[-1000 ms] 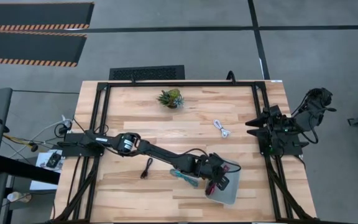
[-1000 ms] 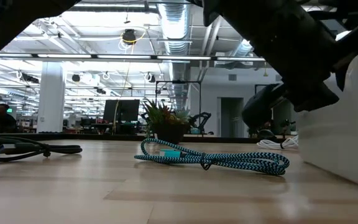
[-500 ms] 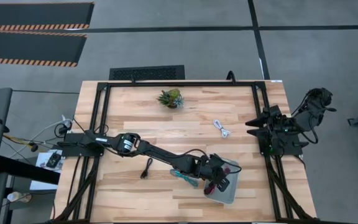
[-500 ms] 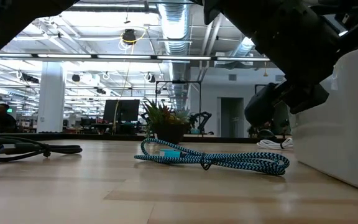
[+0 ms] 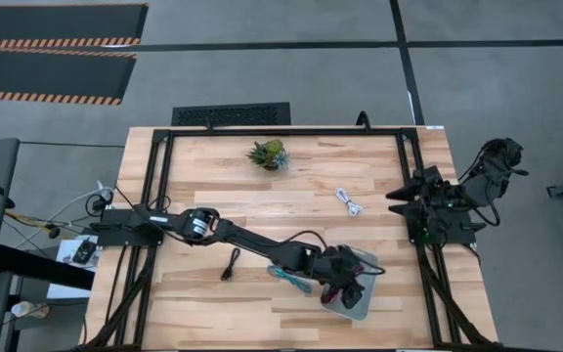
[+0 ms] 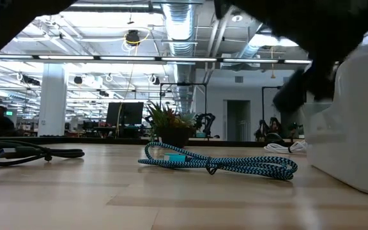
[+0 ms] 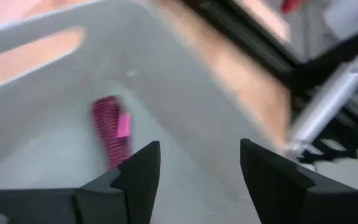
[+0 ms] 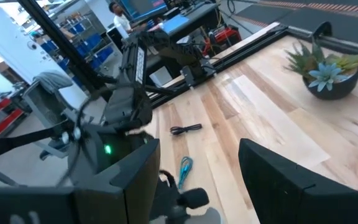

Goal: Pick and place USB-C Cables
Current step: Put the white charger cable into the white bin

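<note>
Grey floor with hazard-striped mats around a pale wood counter [image 5: 213,196] framed in black rails. From above: left tool [image 5: 348,290] stretched over the pale grey tray [image 5: 363,305] near the counter's front right part. Teal cable [image 5: 289,279] just beside the tray's left edge, long axis slanting from upper left to lower right. Black cable [image 5: 231,264] farther left, lying nearly front to back. White cable [image 5: 348,201] well apart toward the back right, running diagonally. Small green plant [image 5: 268,154] near the back edge. Right tool [image 5: 397,198] parked at the right rail, fingers' gap not readable here.

At counter height: open hall with ceiling lights and ducts behind. Teal cable [image 6: 216,163] stretched sideways across the middle, black cable [image 6: 27,152] at far left, white cable [image 6: 285,147] small in the distance, plant [image 6: 171,126] behind, tray wall [image 6: 363,128] filling the right.

Left wrist: fingers [image 7: 135,180] spread apart, holding nothing — maroon cable [image 7: 112,127] lying on the tray floor [image 7: 42,143] just ahead, long axis pointing roughly away from the tool.

Right wrist: fingers [image 8: 135,180] spread apart — black cable [image 8: 186,129], teal cable [image 8: 184,167], plant [image 8: 325,71] on the counter.
</note>
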You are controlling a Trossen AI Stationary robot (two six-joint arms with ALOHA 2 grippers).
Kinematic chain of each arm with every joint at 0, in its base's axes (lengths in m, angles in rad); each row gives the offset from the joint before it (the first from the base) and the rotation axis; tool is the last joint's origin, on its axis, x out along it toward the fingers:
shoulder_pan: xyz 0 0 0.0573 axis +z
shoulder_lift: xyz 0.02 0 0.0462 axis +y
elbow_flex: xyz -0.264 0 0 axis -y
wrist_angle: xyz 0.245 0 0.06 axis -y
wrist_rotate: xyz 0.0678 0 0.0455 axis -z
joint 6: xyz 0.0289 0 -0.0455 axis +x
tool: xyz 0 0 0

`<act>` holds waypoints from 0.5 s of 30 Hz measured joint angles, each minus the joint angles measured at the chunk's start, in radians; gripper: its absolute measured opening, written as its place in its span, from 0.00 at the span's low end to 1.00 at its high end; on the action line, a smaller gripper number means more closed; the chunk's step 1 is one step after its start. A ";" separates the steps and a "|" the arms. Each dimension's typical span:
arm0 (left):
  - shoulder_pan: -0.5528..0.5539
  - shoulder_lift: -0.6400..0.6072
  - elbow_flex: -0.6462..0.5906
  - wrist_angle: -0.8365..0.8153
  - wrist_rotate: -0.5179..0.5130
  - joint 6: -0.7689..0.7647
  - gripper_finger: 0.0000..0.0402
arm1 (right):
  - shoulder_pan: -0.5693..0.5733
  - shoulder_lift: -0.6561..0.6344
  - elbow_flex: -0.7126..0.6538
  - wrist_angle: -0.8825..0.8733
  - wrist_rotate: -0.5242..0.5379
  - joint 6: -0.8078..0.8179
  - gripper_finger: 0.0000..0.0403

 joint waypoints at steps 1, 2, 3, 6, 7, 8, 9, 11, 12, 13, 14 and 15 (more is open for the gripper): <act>0.000 -0.012 0.000 0.002 0.016 0.013 0.51 | 0.000 0.000 0.000 -0.001 -0.004 0.004 0.61; 0.001 -0.025 0.000 -0.004 0.028 0.028 0.51 | 0.000 0.000 0.000 -0.003 -0.005 0.010 0.61; 0.001 -0.038 0.000 -0.008 0.042 0.043 0.51 | 0.000 0.000 0.000 -0.007 -0.006 0.016 0.61; 0.002 -0.087 0.000 -0.063 0.060 0.096 0.51 | 0.000 0.000 0.000 -0.008 -0.006 0.026 0.61; 0.002 -0.110 0.000 -0.100 0.063 0.119 0.51 | 0.000 0.000 0.000 -0.008 -0.006 0.026 0.61; 0.002 -0.136 0.000 -0.134 0.066 0.145 0.51 | 0.000 0.000 0.000 -0.009 -0.006 0.027 0.61; 0.003 -0.168 0.000 -0.176 0.070 0.172 0.51 | 0.000 0.000 0.000 -0.008 -0.006 0.027 0.61; 0.001 -0.235 0.001 -0.272 0.067 0.220 0.51 | 0.000 0.000 0.000 -0.009 -0.005 0.033 0.61; -0.003 -0.272 0.001 -0.335 0.055 0.241 0.51 | 0.000 0.000 0.000 -0.011 -0.006 0.046 0.61; -0.010 -0.306 0.001 -0.398 0.033 0.259 0.51 | 0.000 0.002 0.000 -0.019 -0.006 0.059 0.61; -0.021 -0.345 0.001 -0.448 0.004 0.276 0.51 | 0.000 0.009 0.001 -0.028 -0.005 0.066 0.61; -0.035 -0.383 0.001 -0.511 -0.039 0.287 0.51 | -0.002 0.016 0.001 -0.035 -0.003 0.066 0.61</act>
